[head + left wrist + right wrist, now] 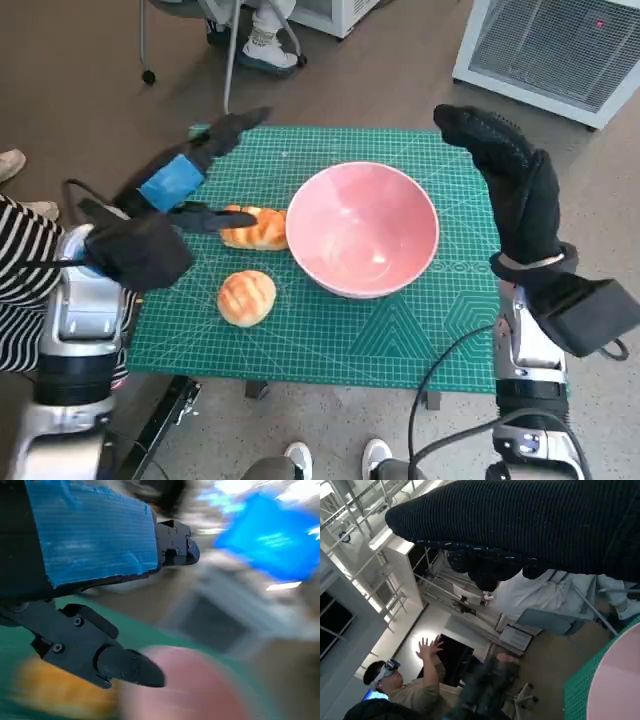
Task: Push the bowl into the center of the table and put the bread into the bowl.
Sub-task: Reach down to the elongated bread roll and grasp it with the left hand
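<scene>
Smooth pink bowl (pixel 364 228) at centre frame on the green gridded mat (pixel 420 340), empty, with an oblong crusty bread (pixel 256 229) touching its left rim and a round scored bun (pixel 246 297) lower left. Left hand (pixel 181 182), blue-taped, spread wide over the oblong bread, hiding its left end, contact unclear through wrist blur. Gloved right hand (pixel 520 180) raised open beside the bowl's right rim, holding nothing.

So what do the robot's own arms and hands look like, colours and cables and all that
Both forearms are pale grey-white cylinders with black wrist sections. The left hand is black hard plastic with visible screws and a patch of blue tape across its back. The right hand wears a black knitted glove. A black cable loops beside the right forearm.
</scene>
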Motion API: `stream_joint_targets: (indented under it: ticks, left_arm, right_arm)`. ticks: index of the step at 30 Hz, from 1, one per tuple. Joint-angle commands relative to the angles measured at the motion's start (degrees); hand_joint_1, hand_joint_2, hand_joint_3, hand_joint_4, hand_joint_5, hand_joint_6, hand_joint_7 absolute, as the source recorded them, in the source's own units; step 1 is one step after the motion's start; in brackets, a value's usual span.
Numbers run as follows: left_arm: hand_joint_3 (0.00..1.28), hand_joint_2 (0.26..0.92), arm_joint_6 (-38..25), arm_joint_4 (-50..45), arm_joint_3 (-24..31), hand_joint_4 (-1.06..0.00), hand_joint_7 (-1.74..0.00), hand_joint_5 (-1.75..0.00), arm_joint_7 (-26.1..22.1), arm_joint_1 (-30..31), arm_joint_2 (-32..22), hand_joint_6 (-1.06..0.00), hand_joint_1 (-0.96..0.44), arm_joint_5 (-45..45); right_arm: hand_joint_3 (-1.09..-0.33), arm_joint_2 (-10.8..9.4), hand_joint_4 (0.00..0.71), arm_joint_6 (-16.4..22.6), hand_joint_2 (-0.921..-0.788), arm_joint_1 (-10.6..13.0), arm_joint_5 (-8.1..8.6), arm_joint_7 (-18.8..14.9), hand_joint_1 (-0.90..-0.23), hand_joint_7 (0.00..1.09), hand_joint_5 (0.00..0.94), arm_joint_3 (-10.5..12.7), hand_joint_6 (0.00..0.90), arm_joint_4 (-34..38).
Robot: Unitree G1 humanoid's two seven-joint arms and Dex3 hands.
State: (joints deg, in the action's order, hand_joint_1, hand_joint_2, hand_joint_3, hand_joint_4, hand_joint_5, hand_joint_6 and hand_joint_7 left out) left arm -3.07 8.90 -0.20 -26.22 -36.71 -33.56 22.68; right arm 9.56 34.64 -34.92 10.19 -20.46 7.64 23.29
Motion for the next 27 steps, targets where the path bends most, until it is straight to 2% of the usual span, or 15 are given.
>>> stream_joint_targets:
  ticks: [1,6,10,17,27]
  left_arm:
    - [0.02,0.769,-2.5,1.2,-2.4,-0.04,-0.03,0.0,-1.1,-3.7,-1.7,-0.12,0.18,1.6]
    - [0.01,0.762,-2.0,4.9,-5.4,-0.03,-0.02,0.0,-1.0,-5.3,-2.0,-0.13,0.11,2.9]
    - [0.01,0.763,-1.1,7.4,-6.4,-0.02,-0.02,0.0,-1.8,-6.0,-1.7,-0.13,0.11,1.4]
    - [0.01,0.769,-1.1,11.5,-9.0,-0.02,-0.02,0.0,-2.4,-7.9,-0.6,-0.15,0.13,1.6]
    - [0.0,0.749,-1.4,19.5,-14.1,-0.03,-0.02,0.0,-3.0,-12.4,1.4,-0.16,0.08,4.0]
  right_arm:
    - [-0.72,-0.3,0.215,0.1,-0.921,1.1,-1.45,1.5,-0.804,0.57,0.004,-0.3,0.035,1.9]
    - [-0.724,-0.4,0.212,0.3,-0.921,1.1,-1.98,2.2,-0.813,0.56,0.003,-0.5,0.029,2.3]
    - [-0.734,-0.5,0.21,0.4,-0.921,1.0,-2.21,2.6,-0.815,0.56,0.001,-0.6,0.026,2.5]
    - [-0.738,-0.3,0.211,0.3,-0.921,1.2,-1.67,2.6,-0.815,0.57,0.002,-0.5,0.025,2.6]
    - [-0.733,0.2,0.221,0.3,-0.921,1.5,-0.37,2.1,-0.812,0.57,0.006,0.3,0.033,3.2]
